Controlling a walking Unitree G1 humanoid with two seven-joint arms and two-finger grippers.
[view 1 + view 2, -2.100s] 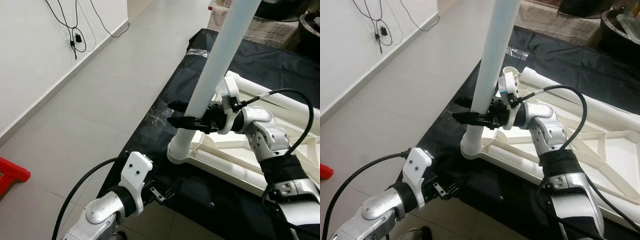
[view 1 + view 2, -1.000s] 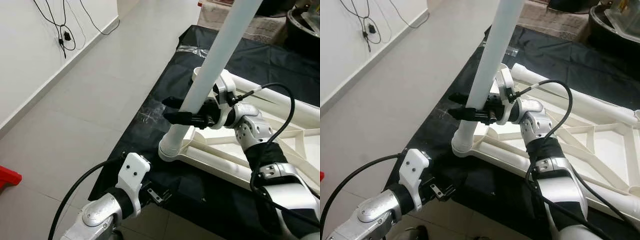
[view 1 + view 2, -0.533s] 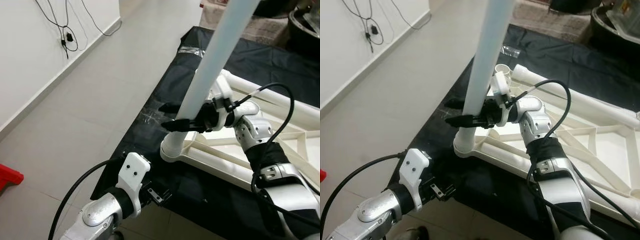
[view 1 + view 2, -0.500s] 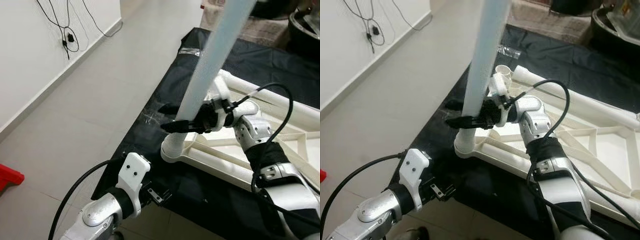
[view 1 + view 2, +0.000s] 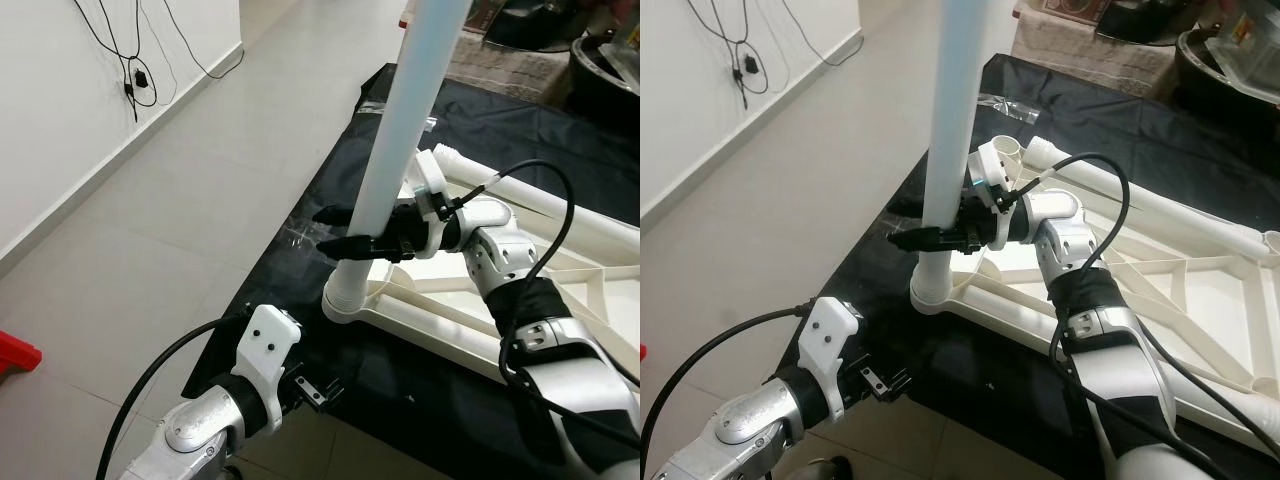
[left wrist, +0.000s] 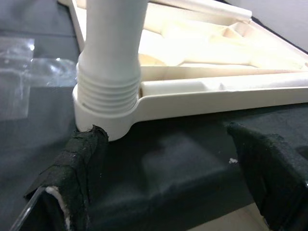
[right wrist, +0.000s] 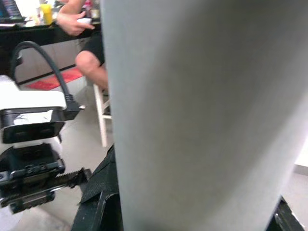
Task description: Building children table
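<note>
1. A red object (image 5: 15, 357) is lying on the pale tiled floor (image 5: 150, 230) at the far left, and black cables (image 5: 130, 60) are hanging down the white wall (image 5: 40, 120) above it.
2. The left gripper (image 5: 318, 389) is hanging low at the near edge of the black cloth (image 5: 330, 200), close to the corner socket of the table. In the left wrist view its two black fingers (image 6: 72, 178) are standing well apart with nothing between them, so the hand is released and is touching no part.
3. The white table leg (image 5: 400, 130), a long round tube, is standing nearly upright, leaning slightly to the right as it rises. Its ribbed lower end is sitting in the round corner socket (image 5: 348, 298) of the table frame.
4. The right gripper (image 5: 345, 232) is reaching in from the right and is grasping the leg just above the socket, with one black finger passing on each side of the tube. In the right wrist view the tube (image 7: 192, 115) is pressing close against the camera.
5. The white table frame (image 5: 1200, 290) is lying upside down on the black cloth, its ribs and a second loose tube (image 5: 1140, 205) stretching away to the right.
6. A clear plastic bag (image 5: 1010, 104) is lying on the cloth beyond the frame.
7. In the right wrist view a person's hand (image 7: 72, 21) and knee (image 7: 89, 62) are showing beside a chair (image 7: 102, 115).
</note>
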